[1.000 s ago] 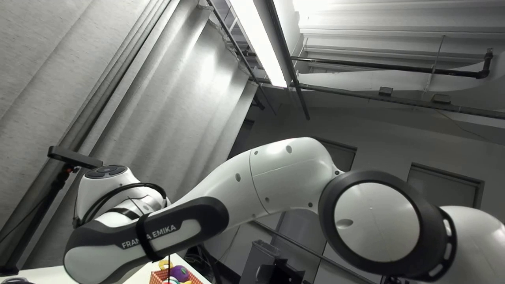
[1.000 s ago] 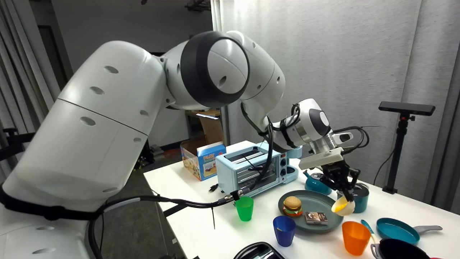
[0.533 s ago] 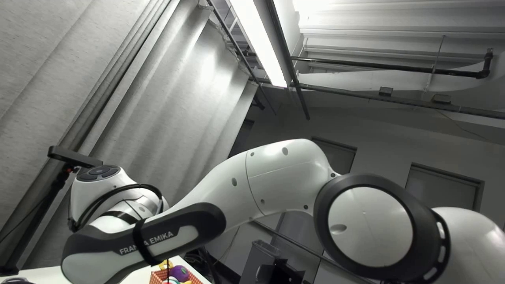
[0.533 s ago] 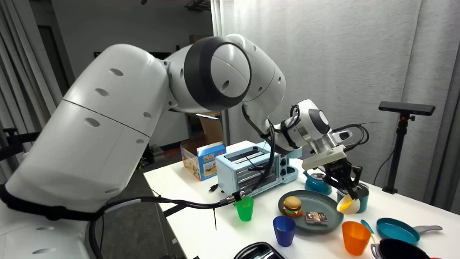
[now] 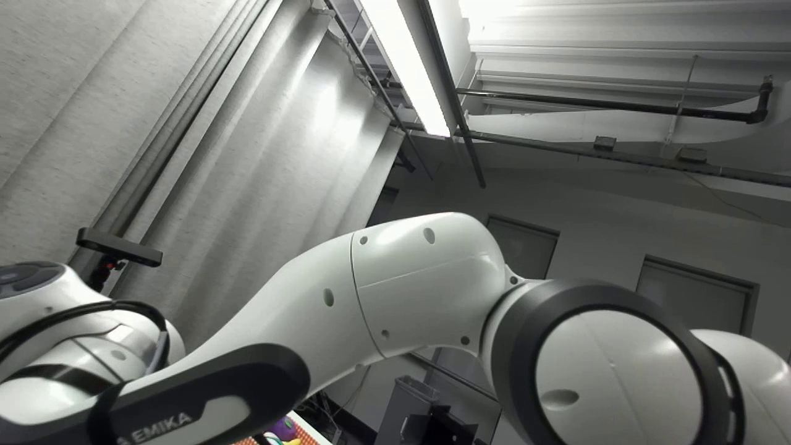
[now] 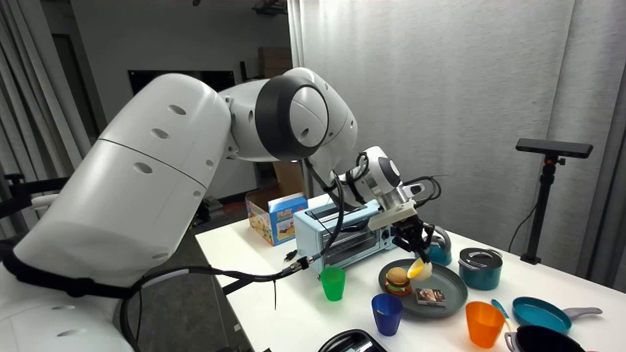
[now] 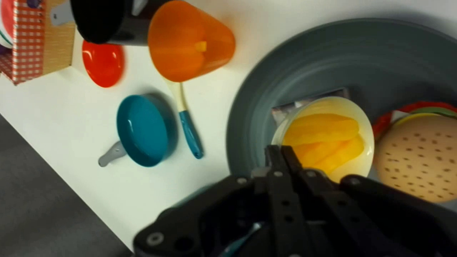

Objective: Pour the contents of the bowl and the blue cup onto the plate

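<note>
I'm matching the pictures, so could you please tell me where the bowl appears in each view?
In an exterior view: the bowl, below and right of centre.
In an exterior view with the ceiling light: not visible.
Wrist view: the bowl, right of centre.
Shared landmark where it shows: the burger, far right in wrist view.

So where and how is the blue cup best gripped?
Likely by the rim, from above, on the side away from the plate: the blue cup stands upright, its open mouth wider than its base, and the lip facing the plate would be free for pouring.
</note>
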### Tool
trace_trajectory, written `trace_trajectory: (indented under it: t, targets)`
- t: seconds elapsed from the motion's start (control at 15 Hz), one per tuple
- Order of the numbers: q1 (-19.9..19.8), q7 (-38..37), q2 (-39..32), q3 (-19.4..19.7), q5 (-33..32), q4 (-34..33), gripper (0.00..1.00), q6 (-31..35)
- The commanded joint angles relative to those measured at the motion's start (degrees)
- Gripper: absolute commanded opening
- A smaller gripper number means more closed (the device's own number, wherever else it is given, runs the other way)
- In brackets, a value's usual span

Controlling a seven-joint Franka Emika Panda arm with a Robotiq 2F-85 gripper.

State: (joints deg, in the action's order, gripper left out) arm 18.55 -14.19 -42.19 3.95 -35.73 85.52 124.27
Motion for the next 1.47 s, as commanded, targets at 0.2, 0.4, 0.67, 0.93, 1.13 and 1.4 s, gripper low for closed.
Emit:
trace_trajectory:
  t: [0.2, 0.4, 0.67, 0.93, 1.13, 1.4]
  targets:
    - [5.4, -3.5, -3.5, 2.2, -6.1, -5.5, 0.01, -2.2]
    - [7.2, -6.4, -3.4, 4.3, -15.7, -4.2, 0.01, -0.9]
    - [8.9, -13.8, -3.8, 4.3, -30.3, -3.1, 0.01, -1.5]
    - [8.7, -21.7, -4.3, 2.2, -40.2, -2.7, 0.01, -4.3]
    - [8.0, -26.0, -4.6, -0.1, -43.2, -2.5, 0.01, -8.9]
    - [7.7, -34.7, -5.1, -2.0, -47.0, -2.7, 0.01, -13.5]
